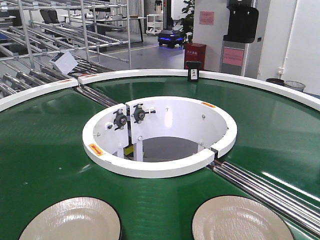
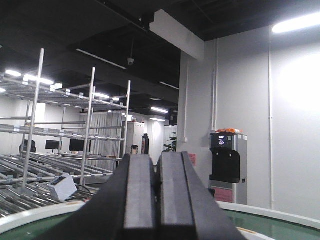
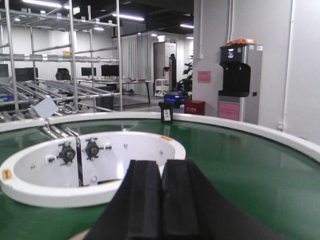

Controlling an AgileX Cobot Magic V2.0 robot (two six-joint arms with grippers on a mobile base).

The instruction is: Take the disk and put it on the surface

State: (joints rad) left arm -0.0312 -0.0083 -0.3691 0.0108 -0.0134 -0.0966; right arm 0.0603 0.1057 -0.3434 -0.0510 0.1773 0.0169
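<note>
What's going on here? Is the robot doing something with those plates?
Nothing is held yet. The left disk and the right disk lie on the green belt, near the robot. The left gripper and the right gripper are up over the belt, jaws shut and empty.

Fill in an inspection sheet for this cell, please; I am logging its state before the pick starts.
Surface: dark tabletop not in view.
Job's things: left disk and right disk lie apart on the green belt.
Clutter: small black box on the outer rim.
Grippers: left gripper and right gripper, fingers together, nothing held.
Cables: black cable by the white box at the left rim.
Surroundings: metal racks, black dispenser.
</note>
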